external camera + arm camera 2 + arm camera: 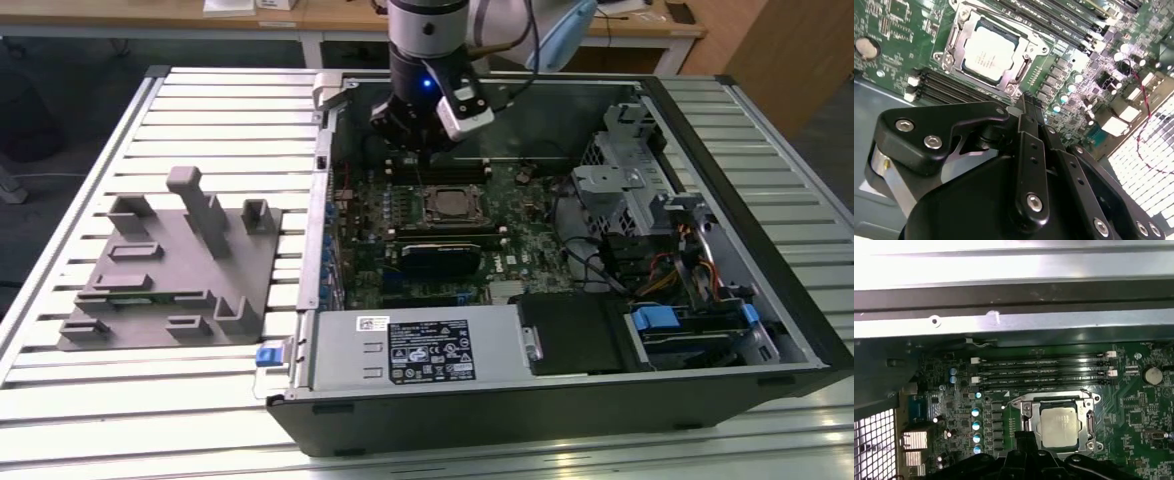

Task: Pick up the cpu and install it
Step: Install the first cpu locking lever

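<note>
My gripper (1026, 107), fingers pressed together and holding nothing, hangs beside and above the cpu (988, 52), which sits flat in the motherboard socket (1026, 407), just ahead of my fingertips.

The cpu (988, 54) (1059, 426) (450, 201) has a matt, brushed silver metal lid, framed by the bright metal socket frame (1024, 70). Around it, the motherboard (894, 30) is glossy green laminate. The gripper (1026, 107), above the cpu, is smooth black, semi-gloss, with steel screws. Beside the computer case (747, 370), the fixture (174, 270) is matt grey plastic.
</note>
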